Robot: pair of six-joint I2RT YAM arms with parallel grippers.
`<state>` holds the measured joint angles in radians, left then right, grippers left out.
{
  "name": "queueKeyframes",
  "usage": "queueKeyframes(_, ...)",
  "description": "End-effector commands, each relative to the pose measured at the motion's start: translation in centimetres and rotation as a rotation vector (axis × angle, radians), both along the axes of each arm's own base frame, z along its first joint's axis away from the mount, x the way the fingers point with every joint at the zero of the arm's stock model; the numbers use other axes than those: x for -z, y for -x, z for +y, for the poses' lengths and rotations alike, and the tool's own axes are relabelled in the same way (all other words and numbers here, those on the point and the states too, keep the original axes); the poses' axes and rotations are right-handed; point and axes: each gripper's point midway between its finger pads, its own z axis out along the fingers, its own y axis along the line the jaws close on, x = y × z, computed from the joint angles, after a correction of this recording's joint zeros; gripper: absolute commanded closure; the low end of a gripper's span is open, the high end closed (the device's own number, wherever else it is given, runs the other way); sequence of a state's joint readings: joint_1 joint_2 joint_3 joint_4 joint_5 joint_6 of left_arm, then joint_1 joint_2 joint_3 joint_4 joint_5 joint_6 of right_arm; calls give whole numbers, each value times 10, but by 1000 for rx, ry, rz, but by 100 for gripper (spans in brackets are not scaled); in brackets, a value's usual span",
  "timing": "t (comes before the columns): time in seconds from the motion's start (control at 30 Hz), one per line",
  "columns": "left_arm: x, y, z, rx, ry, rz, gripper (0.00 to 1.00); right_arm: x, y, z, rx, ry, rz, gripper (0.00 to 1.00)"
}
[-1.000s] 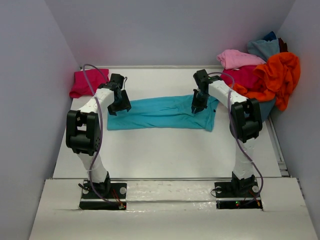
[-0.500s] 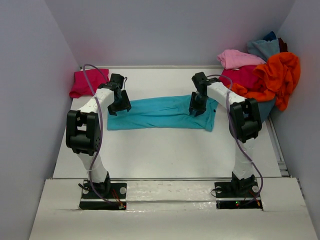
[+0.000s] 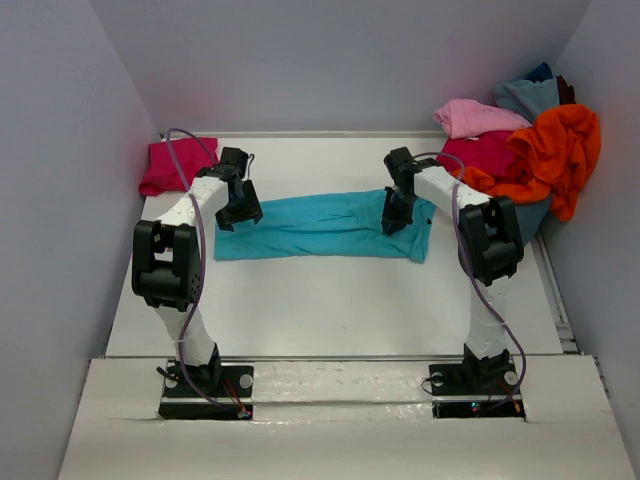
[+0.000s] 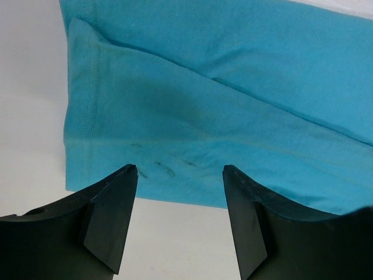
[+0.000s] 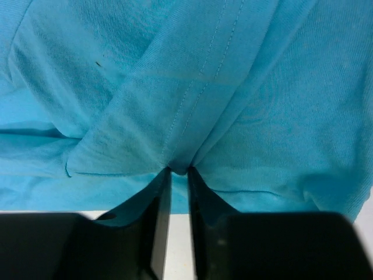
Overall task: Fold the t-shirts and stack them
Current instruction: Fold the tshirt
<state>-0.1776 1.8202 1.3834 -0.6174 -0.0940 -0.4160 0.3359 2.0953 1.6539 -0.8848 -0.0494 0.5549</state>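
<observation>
A bright turquoise t-shirt (image 3: pixel 320 226) lies folded into a long strip across the middle of the table. My left gripper (image 3: pixel 241 214) hangs open over its left end. In the left wrist view the gripper (image 4: pixel 179 170) straddles the shirt's near hem (image 4: pixel 175 195) with nothing between the fingers. My right gripper (image 3: pixel 396 222) is at the strip's right part. The right wrist view shows the gripper (image 5: pixel 179 170) shut on a pinched fold of the turquoise shirt (image 5: pixel 192 105), close to a stitched hem.
A folded magenta-pink t-shirt (image 3: pixel 176 166) lies at the table's far left corner. A heap in the far right corner holds light pink (image 3: pixel 476 117), orange (image 3: pixel 560 150), crimson (image 3: pixel 488 156) and dusty blue (image 3: pixel 525 96) t-shirts. Walls close in on three sides.
The right gripper shifted slightly along the shirt's right part, still pinching the cloth. The left arm and the shirt's left end have not moved.
</observation>
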Motion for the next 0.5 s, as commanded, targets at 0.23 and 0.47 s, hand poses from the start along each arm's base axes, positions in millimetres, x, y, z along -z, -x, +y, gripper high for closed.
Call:
queueKeyframes(0.23,-2,1,-2,21,-4,-5,28,-22,-18,9,-4,-20,-75,93)
queueKeyframes(0.47,-2,1,-1,26,-8,-3,28,-36,-29,10,-7,-14,-107,93)
